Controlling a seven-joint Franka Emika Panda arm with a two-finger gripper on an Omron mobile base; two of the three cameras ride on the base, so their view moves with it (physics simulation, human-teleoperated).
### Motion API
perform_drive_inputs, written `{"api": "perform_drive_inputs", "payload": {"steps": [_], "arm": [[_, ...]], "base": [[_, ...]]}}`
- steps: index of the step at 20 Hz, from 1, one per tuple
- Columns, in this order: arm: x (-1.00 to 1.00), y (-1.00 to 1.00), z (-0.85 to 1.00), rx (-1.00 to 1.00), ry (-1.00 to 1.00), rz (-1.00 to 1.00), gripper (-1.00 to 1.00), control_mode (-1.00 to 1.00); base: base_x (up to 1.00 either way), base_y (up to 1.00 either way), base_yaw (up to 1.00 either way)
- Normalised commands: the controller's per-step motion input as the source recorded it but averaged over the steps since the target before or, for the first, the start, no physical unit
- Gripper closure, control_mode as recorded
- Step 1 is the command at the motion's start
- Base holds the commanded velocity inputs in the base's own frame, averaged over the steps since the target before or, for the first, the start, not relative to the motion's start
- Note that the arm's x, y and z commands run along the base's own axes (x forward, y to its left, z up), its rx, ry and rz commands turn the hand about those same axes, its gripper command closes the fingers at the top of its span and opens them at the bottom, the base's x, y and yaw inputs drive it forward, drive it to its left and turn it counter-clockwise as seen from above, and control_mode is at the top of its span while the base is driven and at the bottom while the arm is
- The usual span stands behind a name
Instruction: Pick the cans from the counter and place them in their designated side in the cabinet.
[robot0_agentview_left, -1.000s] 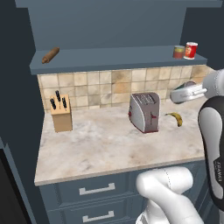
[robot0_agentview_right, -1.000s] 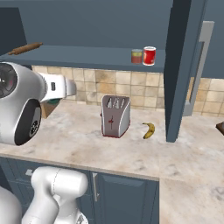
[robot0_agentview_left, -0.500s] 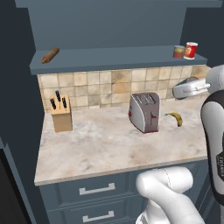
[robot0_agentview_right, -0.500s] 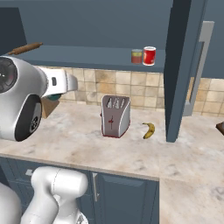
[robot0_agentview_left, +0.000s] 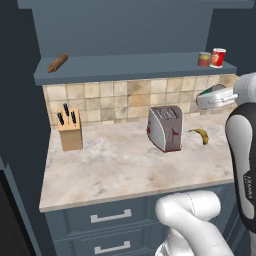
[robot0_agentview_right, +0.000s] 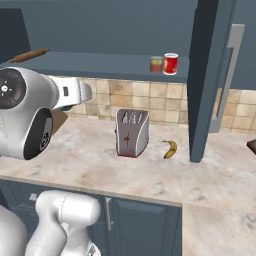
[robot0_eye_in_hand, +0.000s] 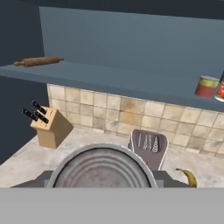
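From the hand view, the grey ringed top of a can (robot0_eye_in_hand: 102, 168) sits right between the dark finger tips of the gripper (robot0_eye_in_hand: 102, 180), so close that its label cannot be seen; the jaws are closed on it at about the can's own width. The left base view adds what the hand view cannot: a sliver of teal (robot0_agentview_left: 210, 91) peeks from the white hand, raised above the counter (robot0_agentview_left: 120, 165) at its right end, under the shelf. In the right base view the hand (robot0_agentview_right: 75, 92) pokes out from behind the big white arm joint, and the can itself is hard to make out there.

Ahead of the jaws and below them stands a silver toaster (robot0_eye_in_hand: 148, 146) with three slots in its top, and just to its right lies a banana (robot0_eye_in_hand: 188, 176) on the stone. Off to the left of the jaws, near the tiled wall, a wooden knife block (robot0_eye_in_hand: 48, 127) with black handles stands by the counter's end.

Farther on and higher, the cabinet (robot0_eye_in_hand: 131, 83) shelf board runs across. On its right part, up and to the right of the jaws, the short can (robot0_eye_in_hand: 205, 86) with the red-orange label stands upright, touching or nearly touching a red can with white bands (robot0_agentview_left: 218, 57) beside it. At the far left of the shelf lies a rolling pin (robot0_eye_in_hand: 38, 61).

No writing on any label is readable; small dark print on the robot's forearm (robot0_agentview_left: 247, 176) is too small to read.
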Motion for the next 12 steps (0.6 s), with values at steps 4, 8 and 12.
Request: {"api": "perform_drive_inputs", "payload": {"steps": [4, 8, 12], "arm": [[0.11, -0.08, 0.18, 0.0, 0.0, 0.0, 1.0, -1.0], [0.07, -0.11, 0.16, 0.0, 0.0, 0.0, 1.0, -1.0], [0.12, -0.1, 0.01, -0.01, 0.0, 0.0, 1.0, -1.0]], "base": [[0.0, 0.0, 0.0], [0.0, 0.0, 0.0], [0.0, 0.0, 0.0]]}}
